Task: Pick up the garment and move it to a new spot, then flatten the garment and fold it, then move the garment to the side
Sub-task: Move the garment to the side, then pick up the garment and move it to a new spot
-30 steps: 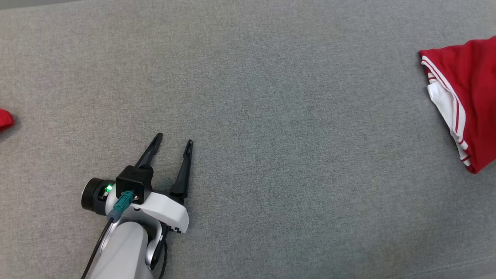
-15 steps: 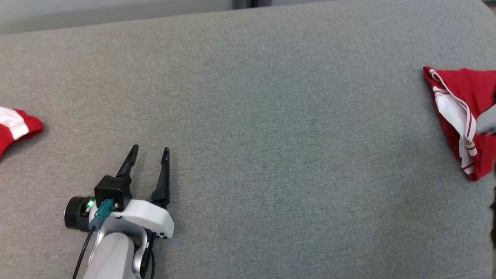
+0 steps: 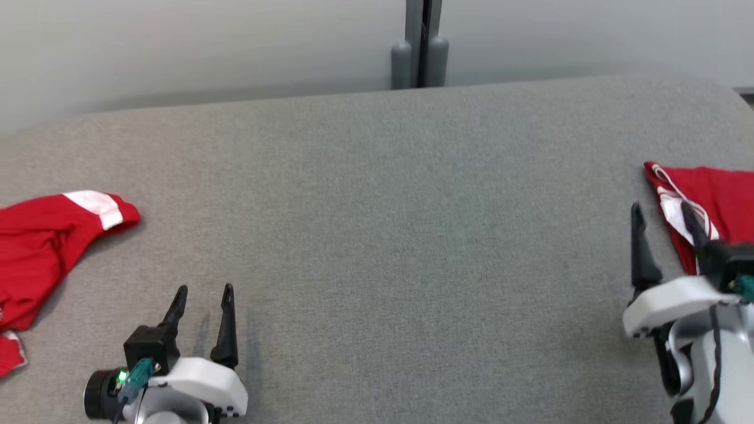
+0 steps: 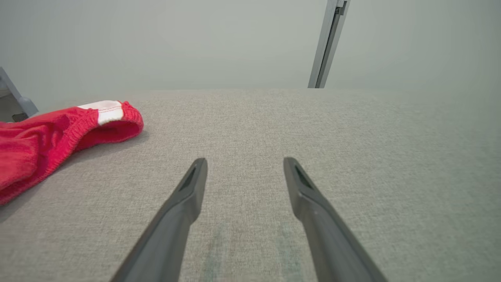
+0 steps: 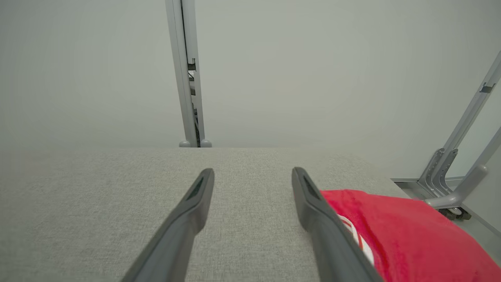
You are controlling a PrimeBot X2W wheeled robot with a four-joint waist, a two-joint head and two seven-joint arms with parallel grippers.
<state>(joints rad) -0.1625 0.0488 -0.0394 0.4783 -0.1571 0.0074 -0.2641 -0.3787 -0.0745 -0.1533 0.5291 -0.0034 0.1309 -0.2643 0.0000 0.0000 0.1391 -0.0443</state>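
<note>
Grey woven fabric covers the wide flat surface point(image 3: 383, 235) before the robot, which ends at a pale wall with a grey post point(image 3: 419, 44) standing behind its far edge. The red garment point(image 3: 724, 194) lies at the far right of the surface, bunched in layers, with white cloth and white stripes showing along its left edge. The right gripper point(image 3: 660, 207) is at that edge with its jaws spread wide and nothing between them. Its left finger is over bare fabric and its right finger crosses the garment's left corner; whether that finger touches the cloth cannot be told. The right wrist view shows the same: the right gripper point(image 5: 253, 170) empty, the garment point(image 5: 411, 231) just beside its right finger.

At the near left, the left gripper point(image 3: 204, 288) hovers over bare fabric, its jaws also apart and empty point(image 4: 245, 160). Well left of it lies a second red cloth point(image 3: 41, 235) with a white cuff, crumpled at the surface's left edge point(image 4: 39, 137).
</note>
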